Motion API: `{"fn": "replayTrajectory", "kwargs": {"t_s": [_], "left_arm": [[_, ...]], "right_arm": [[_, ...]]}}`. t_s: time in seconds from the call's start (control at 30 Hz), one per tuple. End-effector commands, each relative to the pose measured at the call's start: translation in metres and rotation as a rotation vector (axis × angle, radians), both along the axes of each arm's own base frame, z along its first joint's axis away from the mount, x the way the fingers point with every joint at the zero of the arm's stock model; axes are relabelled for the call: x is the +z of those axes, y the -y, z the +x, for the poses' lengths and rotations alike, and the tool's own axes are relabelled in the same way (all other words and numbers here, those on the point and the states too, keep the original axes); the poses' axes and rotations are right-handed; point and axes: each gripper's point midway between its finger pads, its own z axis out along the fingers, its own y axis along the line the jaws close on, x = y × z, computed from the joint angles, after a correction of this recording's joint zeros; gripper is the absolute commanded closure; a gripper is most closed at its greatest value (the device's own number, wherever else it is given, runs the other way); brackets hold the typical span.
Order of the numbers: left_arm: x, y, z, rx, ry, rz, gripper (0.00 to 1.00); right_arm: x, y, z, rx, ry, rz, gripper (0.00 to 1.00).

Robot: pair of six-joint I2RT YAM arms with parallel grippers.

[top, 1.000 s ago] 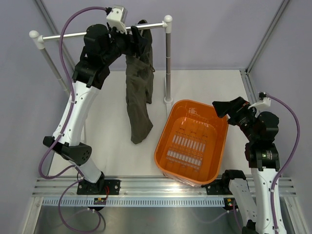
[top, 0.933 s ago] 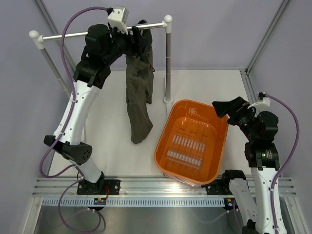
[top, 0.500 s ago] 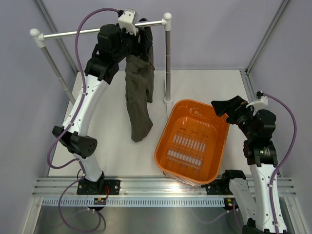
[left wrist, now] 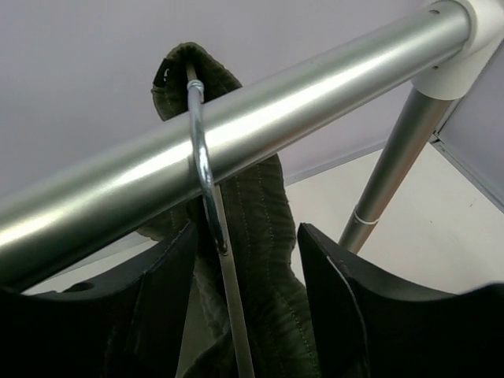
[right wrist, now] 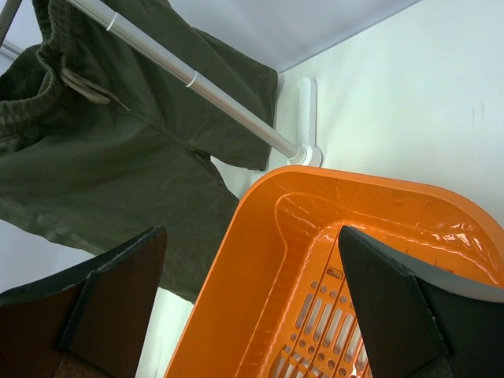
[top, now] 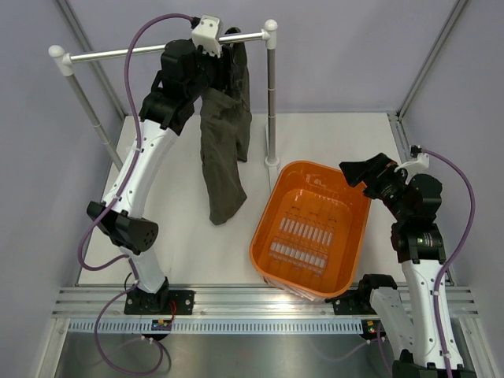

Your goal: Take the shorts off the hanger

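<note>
Jaws of the left gripper (left wrist: 244, 264) are straddling the hanger (left wrist: 199, 150) hook, apart; the right gripper (right wrist: 252, 236) jaws are gaping wide. The dark olive shorts (top: 221, 153) are dangling limp, waistband bunched.

The white surface (top: 331, 134) carries an orange basket (top: 311, 236) on its near right part, just beside the foot of the silver rail's (top: 157, 49) right post (top: 270, 102). From that rail the shorts (top: 224, 150) hang down over the surface's middle.
</note>
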Motion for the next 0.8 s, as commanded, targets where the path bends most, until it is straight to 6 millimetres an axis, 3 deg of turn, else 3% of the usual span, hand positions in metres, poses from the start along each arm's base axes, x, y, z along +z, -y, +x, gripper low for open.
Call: {"fn": "replayTrajectory", "kwargs": {"t_s": [0.0,0.17,0.53,0.77], "left_arm": [[0.009,-0.014,0.002,0.067,0.032,0.014,0.44],[0.003,-0.018,0.0,0.09,0.022,0.021,0.52],[-0.002,-0.021,-0.007,0.135,0.029,0.085,0.57],[0.01,-0.028,-0.015,0.176,0.053,0.103,0.89]], "right_arm": [[0.006,-0.002,0.003,0.019,0.043,-0.007,0.01],[0.005,-0.003,0.003,0.024,0.043,-0.005,0.01],[0.004,-0.004,0.002,0.028,0.042,0.001,0.01],[0.006,-0.005,0.0,0.035,0.046,0.005,0.0]]}}
